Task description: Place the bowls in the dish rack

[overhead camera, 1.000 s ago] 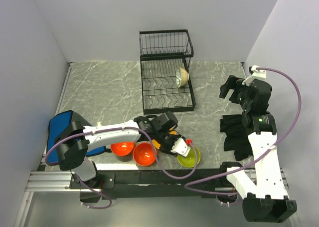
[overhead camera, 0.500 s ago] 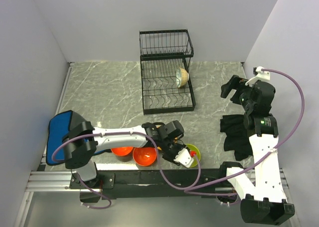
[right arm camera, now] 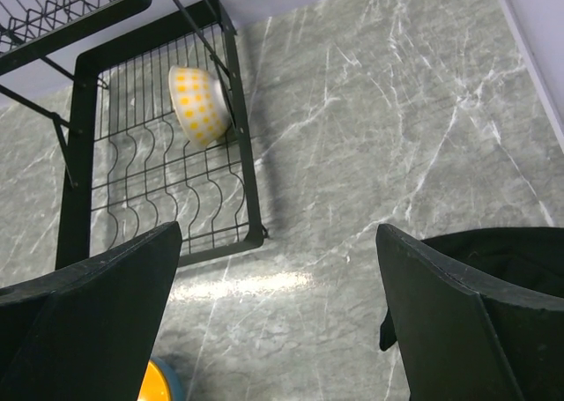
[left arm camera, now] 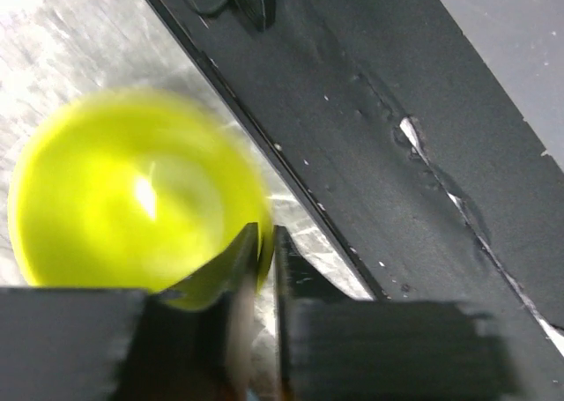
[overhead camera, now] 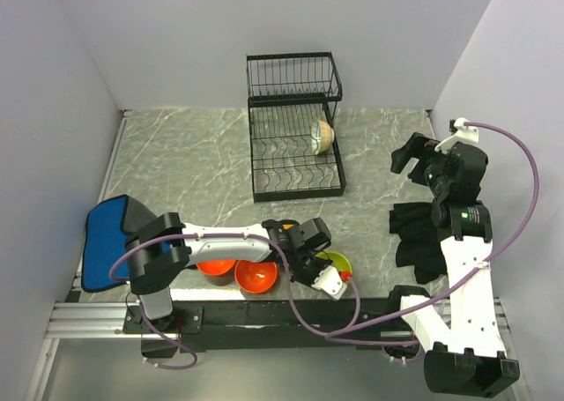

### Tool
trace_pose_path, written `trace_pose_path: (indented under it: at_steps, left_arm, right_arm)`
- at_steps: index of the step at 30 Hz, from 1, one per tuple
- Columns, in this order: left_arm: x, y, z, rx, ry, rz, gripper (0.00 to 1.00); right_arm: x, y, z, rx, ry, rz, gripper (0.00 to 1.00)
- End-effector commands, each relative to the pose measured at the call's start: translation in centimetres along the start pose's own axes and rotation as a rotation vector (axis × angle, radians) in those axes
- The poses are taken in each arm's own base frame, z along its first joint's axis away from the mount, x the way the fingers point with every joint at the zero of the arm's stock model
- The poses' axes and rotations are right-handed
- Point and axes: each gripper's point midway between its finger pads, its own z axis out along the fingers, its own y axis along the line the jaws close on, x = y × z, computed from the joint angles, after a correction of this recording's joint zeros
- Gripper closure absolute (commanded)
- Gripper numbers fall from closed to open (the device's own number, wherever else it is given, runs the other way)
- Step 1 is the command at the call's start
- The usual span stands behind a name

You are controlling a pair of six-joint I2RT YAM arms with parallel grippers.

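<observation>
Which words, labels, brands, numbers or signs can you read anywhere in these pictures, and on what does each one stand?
None: no word, label, brand, number or sign can be read in any view.
The patterned bowl in the dish rack bears only yellow dots, no lettering.
The lime green bowl is plain, and blurred in the left wrist view.
Nothing else shows a legible mark.
</observation>
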Motion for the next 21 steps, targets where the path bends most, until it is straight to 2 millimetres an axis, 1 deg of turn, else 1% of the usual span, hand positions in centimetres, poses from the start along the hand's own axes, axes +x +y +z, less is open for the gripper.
trace_pose_path:
  at_steps: [1,2,3,5,6,7,9,10,12,13,14,15,16,17,18,19,20,21]
  left_arm:
    - [-3.0,1.6,-1.2,-0.028,-0.076,0.018,0.89]
    - [-3.3,1.8,-1.5,-0.028,-0.089,-0.009,0.92]
    - [-3.5,2.4,-2.2,-0.042,-0.102,-0.018,0.94]
    - [-4.6,3.6,-3.7,-0.073,-0.141,-0.026,0.97]
    - [-5.0,4.1,-4.2,-0.083,-0.157,-0.034,0.98]
    - [-6.2,4.9,-5.1,-0.102,-0.189,-0.06,0.99]
    - [-7.9,6.9,-6.9,-0.15,-0.26,-0.081,0.99]
    - [-8.3,7.4,-7.5,-0.165,-0.284,-0.135,0.99]
    - [-8.7,9.4,-9.2,-0.221,-0.344,-0.173,0.99]
    - [-8.8,10.0,-9.9,-0.233,-0.375,-0.241,0.99]
    - [-7.9,11.2,-11.0,-0.26,-0.395,-0.292,0.99]
    - [-8.1,12.4,-12.0,-0.301,-0.439,-0.304,0.99]
    - [-7.9,13.1,-12.6,-0.316,-0.474,-0.407,0.99]
    - [-6.7,14.6,-14.2,-0.368,-0.503,-0.472,0.99]
    - [-6.1,15.5,-14.9,-0.402,-0.535,-0.523,0.99]
    - [-6.5,16.5,-16.3,-0.426,-0.61,-0.613,0.99]
    - [-5.2,17.9,-17.8,-0.473,-0.641,-0.663,0.99]
    - [-4.6,18.7,-18.5,-0.505,-0.667,-0.706,0.99]
  right_arm:
    - [-2.4,0.3,-0.8,-0.004,-0.062,0.006,0.0]
    - [-2.4,0.2,-0.8,0.0,-0.058,0.006,0.0]
    - [-2.4,0.3,-0.9,0.0,-0.055,0.002,0.0]
    - [-2.7,0.3,-1.0,-0.001,-0.047,-0.004,0.0]
    - [-2.6,0.3,-1.0,0.0,-0.039,-0.014,0.0]
    - [-3.2,0.4,-1.1,0.0,-0.045,-0.021,0.0]
    - [-3.6,0.3,-1.2,0.008,-0.044,-0.04,0.0]
    - [-4.1,0.4,-1.1,0.009,-0.05,-0.046,0.0]
    - [-4.3,0.2,-0.9,0.021,-0.046,-0.051,0.0]
    - [-4.7,0.3,-0.7,0.022,-0.046,-0.051,0.0]
    - [-4.8,0.3,-0.6,0.025,-0.044,-0.049,0.0]
    - [-4.9,0.3,-0.5,0.025,-0.042,-0.043,0.0]
    - [-5.1,0.3,-0.3,0.027,-0.041,-0.041,0.0]
    - [-5.1,0.3,-0.1,0.027,-0.041,-0.04,0.0]
    - [-5.2,0.3,0.2,0.03,-0.036,-0.035,0.0]
    - [-5.4,0.3,0.2,0.03,-0.036,-0.036,0.0]
    - [-5.6,0.3,0.3,0.032,-0.038,-0.039,0.0]
    - [-5.7,0.3,0.5,0.033,-0.035,-0.04,0.0]
